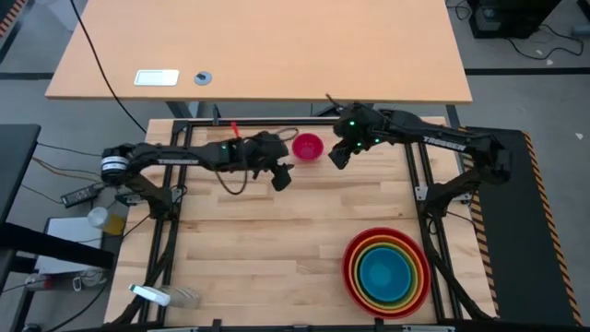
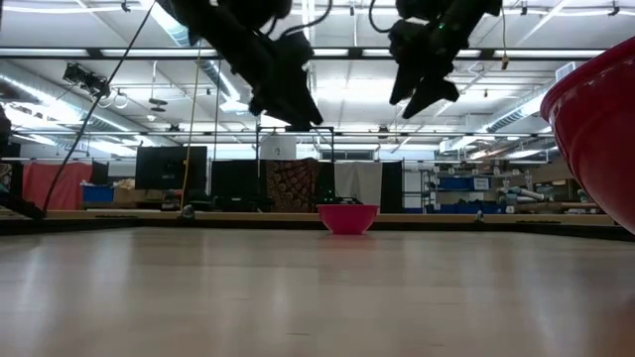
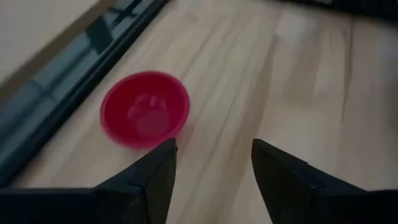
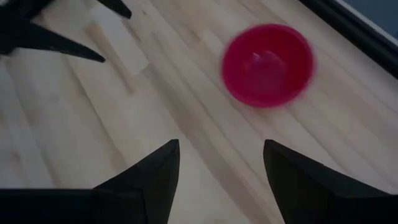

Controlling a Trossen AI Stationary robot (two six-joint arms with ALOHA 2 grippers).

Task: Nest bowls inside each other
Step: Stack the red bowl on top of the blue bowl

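A small magenta-pink bowl stands upright on its base near the table's far edge, alone. At the near right, blue, yellow-green and orange bowls sit nested inside the large red bowl. My left gripper hangs open above the table, left of and a little nearer than the pink bowl. My right gripper hangs open above the table to the right of the pink bowl. Neither touches anything.
A black frame rail runs along the table's far edge just behind the pink bowl. The red bowl's wall fills the low view's right side. Bare wood lies between the pink bowl and the nested stack.
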